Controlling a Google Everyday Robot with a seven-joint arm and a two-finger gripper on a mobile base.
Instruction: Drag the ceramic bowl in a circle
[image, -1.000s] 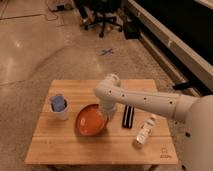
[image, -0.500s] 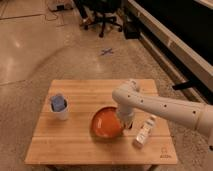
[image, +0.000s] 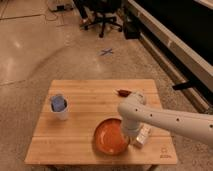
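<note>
While the white arm reaches in from the right edge, the gripper sits at the right rim of the ceramic bowl, low and centre on the wooden table. It seems to touch the rim. A white cup stands left.

Ceramic bowl: glossy orange-red glaze. Surface: pale matt wood, visible grain. White cup: smooth. Hand at bowl's right rim: smooth white plastic look.

claw over bowl's right edge | cup far left
</note>
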